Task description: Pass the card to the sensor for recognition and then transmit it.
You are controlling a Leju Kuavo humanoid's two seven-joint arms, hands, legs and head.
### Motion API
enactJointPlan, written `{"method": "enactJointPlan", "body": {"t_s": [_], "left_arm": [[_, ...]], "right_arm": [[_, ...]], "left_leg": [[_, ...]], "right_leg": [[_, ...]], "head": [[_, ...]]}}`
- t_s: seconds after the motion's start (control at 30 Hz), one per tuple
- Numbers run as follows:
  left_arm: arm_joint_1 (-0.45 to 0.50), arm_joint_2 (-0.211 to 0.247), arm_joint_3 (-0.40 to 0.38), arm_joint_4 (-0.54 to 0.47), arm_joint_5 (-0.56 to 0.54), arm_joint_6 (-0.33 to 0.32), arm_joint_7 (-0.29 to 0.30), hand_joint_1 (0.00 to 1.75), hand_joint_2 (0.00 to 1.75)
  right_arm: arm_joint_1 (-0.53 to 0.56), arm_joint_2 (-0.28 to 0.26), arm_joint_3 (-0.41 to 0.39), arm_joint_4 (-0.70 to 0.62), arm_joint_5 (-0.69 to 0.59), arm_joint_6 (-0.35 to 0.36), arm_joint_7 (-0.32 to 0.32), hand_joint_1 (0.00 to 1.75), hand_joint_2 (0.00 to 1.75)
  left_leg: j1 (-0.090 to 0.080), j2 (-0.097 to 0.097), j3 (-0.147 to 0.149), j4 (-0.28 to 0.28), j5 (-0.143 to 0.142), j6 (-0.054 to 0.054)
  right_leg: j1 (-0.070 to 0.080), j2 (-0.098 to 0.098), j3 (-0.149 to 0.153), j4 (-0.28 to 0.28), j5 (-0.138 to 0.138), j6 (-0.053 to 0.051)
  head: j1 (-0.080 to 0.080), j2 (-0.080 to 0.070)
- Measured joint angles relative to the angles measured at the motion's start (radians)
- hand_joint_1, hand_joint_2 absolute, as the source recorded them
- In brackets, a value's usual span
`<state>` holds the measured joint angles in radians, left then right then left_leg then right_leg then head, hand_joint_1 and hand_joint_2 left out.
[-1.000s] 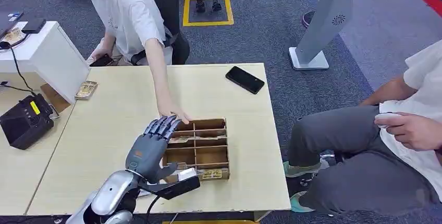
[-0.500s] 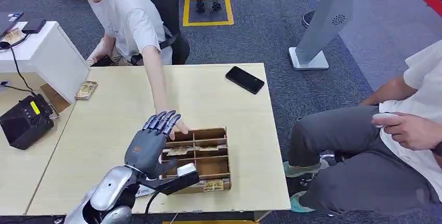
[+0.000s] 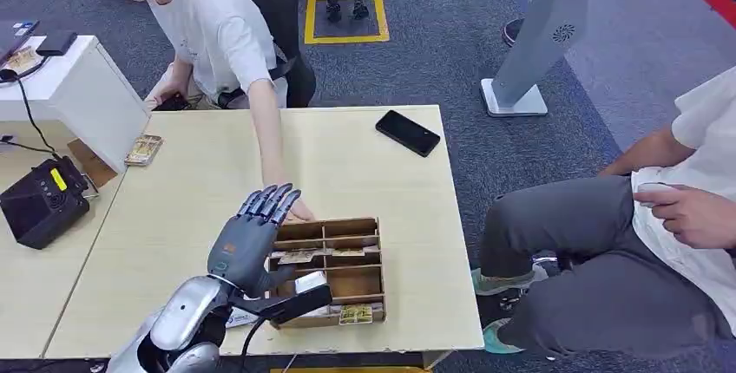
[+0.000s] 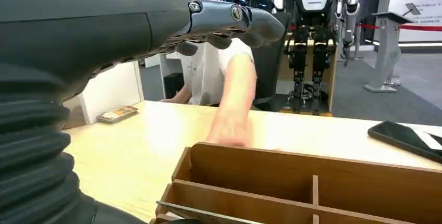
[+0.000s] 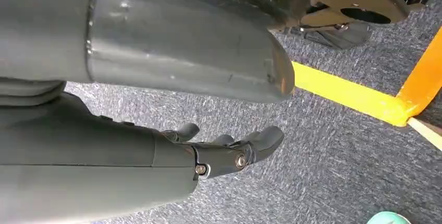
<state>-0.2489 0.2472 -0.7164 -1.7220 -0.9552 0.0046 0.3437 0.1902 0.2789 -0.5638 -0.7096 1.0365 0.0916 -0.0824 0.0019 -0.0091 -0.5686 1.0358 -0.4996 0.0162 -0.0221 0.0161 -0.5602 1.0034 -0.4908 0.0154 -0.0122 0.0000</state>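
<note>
I am hovering my left hand point(image 3: 247, 247), fingers apart and holding nothing, at lower centre over the brown compartmented wooden box point(image 3: 364, 279). The patterned cards point(image 3: 297, 256) are lying inside it, so picking, sensing and passing are all waiting; my right hand point(image 5: 229, 153) is hanging open, holding nothing.

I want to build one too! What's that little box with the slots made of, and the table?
Slotted box: looks like thin brown wood or stiff board, matte, with plain cut edges. Table: pale wood-look top, smooth, faint grain; likely laminate.
</note>
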Motion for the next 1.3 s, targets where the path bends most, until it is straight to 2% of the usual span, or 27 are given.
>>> {"method": "enactJointPlan", "body": {"t_s": [0.17,0.33,0.53,0.87,1.3], "left_arm": [[0.0,0.0,0.0,0.008,0.011,-0.016,-0.011,0.0,1.75],[0.0,0.01,0.0,0.012,0.093,-0.047,-0.074,0.0,1.75],[-0.01,0.042,-0.005,0.012,0.161,-0.077,-0.116,0.0,1.75],[-0.028,0.084,-0.033,0.012,0.184,-0.087,-0.141,0.0,1.75],[-0.034,0.093,-0.043,0.012,0.196,-0.087,-0.146,0.0,1.75]], "right_arm": [[-0.01,-0.004,0.009,0.015,-0.011,-0.011,0.0,0.0,0.0],[-0.019,-0.012,0.023,0.034,-0.03,-0.021,0.0,0.0,0.0],[-0.031,-0.027,0.043,0.063,-0.051,-0.034,-0.003,0.0,0.0],[-0.044,-0.046,0.068,0.098,-0.07,-0.047,-0.004,0.0,0.0],[-0.048,-0.057,0.086,0.119,-0.081,-0.054,-0.005,0.0,0.0]], "left_leg": [[0.0,0.0,0.0,0.0,0.0,0.0],[0.0,0.0,0.0,0.0,0.0,0.0],[0.0,0.0,0.0,0.0,0.0,0.0],[0.0,0.0,0.0,0.0,0.0,0.0],[0.0,0.0,0.0,0.0,0.0,0.0]], "right_leg": [[0.0,0.0,0.0,0.0,0.0,0.0],[0.0,0.0,0.0,0.0,0.0,0.0],[0.0,0.0,0.0,0.0,0.0,0.0],[0.0,0.0,0.0,0.0,0.0,0.0],[0.0,0.0,0.0,0.0,0.0,0.0]], "head": [[0.0,0.0],[0.0,0.0],[0.0,0.0],[0.0,0.0],[0.0,0.0]]}}
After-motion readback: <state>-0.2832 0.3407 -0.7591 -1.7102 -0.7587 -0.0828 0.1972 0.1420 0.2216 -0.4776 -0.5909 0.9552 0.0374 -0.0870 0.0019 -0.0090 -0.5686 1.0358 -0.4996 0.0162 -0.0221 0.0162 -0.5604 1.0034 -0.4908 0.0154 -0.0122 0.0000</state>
